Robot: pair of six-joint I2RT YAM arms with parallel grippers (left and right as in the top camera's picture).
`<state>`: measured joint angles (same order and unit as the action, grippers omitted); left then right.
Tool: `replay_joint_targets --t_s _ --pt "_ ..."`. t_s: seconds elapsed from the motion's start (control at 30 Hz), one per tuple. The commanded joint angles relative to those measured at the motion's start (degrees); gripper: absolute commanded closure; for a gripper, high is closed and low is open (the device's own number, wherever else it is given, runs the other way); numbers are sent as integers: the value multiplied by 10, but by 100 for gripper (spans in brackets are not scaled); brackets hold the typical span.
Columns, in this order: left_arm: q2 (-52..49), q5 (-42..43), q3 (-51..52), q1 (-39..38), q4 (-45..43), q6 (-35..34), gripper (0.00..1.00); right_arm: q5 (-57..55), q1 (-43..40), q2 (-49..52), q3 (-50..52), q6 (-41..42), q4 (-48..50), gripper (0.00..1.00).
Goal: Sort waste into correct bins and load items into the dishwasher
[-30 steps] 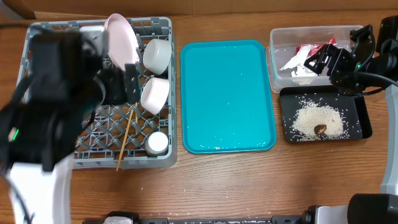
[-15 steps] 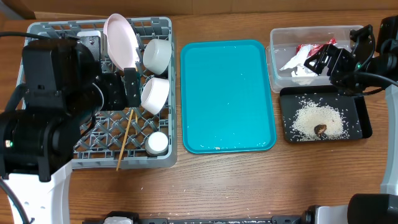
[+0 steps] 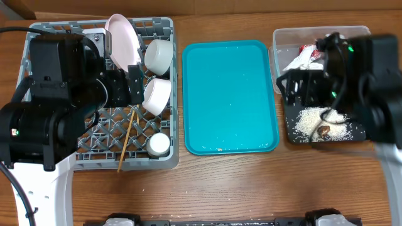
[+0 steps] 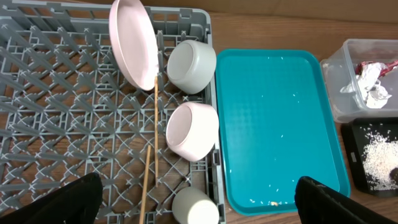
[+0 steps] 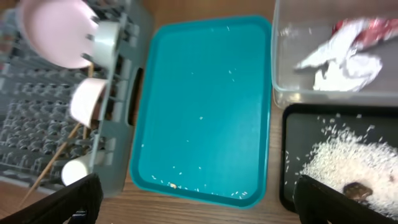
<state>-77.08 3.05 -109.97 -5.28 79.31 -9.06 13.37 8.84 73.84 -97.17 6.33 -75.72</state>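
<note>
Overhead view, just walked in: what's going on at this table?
Cleanup looks nearly sorted. The plate, two bowls, cup and chopsticks sit in the grey dish rack. The left gripper hovers open over it, holding nothing. The wrapper and napkin lie in the clear tub. Rice and a brown lump lie in the black tray. The right gripper, also open and empty, hangs over those bins. The teal tray holds only a few stray grains.

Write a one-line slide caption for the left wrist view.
Plate, bowls, cup, chopsticks in grey rack beside teal tray.
</note>
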Motion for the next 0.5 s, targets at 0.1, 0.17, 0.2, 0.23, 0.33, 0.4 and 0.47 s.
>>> replay_joint_targets --t_s 0.1,0.17,0.2,0.23,0.33,0.4,0.47 --pt "-9 8 3 -1 0 -8 0 -4 0 -97 35 -4 48 0" --pt "-10 8 3 -1 0 -8 0 -28 0 -134 83 -5 113 0" --pt "-11 8 3 -1 0 -8 0 -46 0 -160 127 -6 170 0" --pt "-11 8 3 -1 0 -8 0 -65 0 -194 187 -8 245 0" --pt "-12 8 3 -1 0 -8 0 -80 -12 -271 335 -8 396 0" --pt "-12 8 3 -1 0 -8 0 -80 -28 -316 426 -8 477 0" --pt "-12 8 3 -1 0 -8 0 -80 -43 -362 515 -8 552 0"
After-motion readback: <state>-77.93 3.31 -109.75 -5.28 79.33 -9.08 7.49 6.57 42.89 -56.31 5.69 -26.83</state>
